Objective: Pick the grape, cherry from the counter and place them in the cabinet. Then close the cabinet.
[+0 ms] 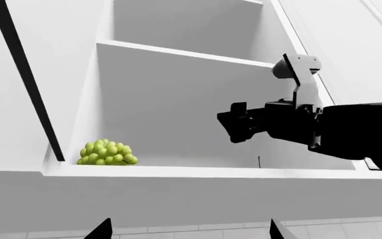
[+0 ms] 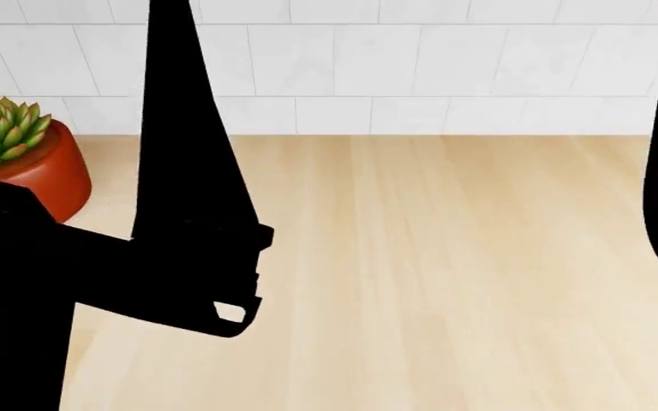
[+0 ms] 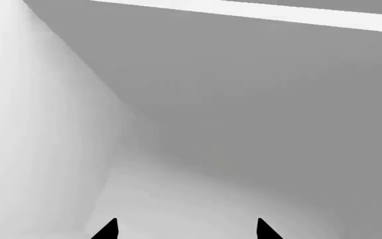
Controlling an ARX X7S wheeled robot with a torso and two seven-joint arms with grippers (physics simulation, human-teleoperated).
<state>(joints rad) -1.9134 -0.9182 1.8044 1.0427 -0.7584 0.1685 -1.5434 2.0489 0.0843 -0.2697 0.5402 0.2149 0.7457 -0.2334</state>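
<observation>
Cabinet (image 1: pixel 177 99): white wall unit, door open, edge of door seen as dark strip at one side; two shelves visible in left wrist view, upper shelf bare in the part shown. Contents, lower shelf: grape (image 1: pixel 107 153), one pale yellow-green bunch, resting on shelf floor near front lip, at the corner close to the open door side wall. A thin dark upright sliver (image 1: pixel 258 161) stands on the same shelf further along, below the right gripper; too small to ID, poss. a stem. Cherry itself not made out in any view. Right gripper (image 1: pixel 230 124): black, reached into lower shelf space, well apart from grape; fingers look spread w/ nothing seen between them; right wrist view shows two dark fingertips (image 3: pixel 108 230) set apart over bare grey cabinet interior, a speck of green at the frame edge. Left gripper (image 1: pixel 187 231): only two fingertips at frame edge, set wide apart, nothing between them, below the cabinet's front lip. Counter (image 2: pixel 444 274): light-beige wood, lengthwise grain, white tile wall (image 2: pixel 421 68) behind. On counter: succulent (image 2: pixel 0 128), spiky green, in red pot (image 2: pixel 44 175), at far left by the wall. Black arm sections cross the head view at left and right edges.
</observation>
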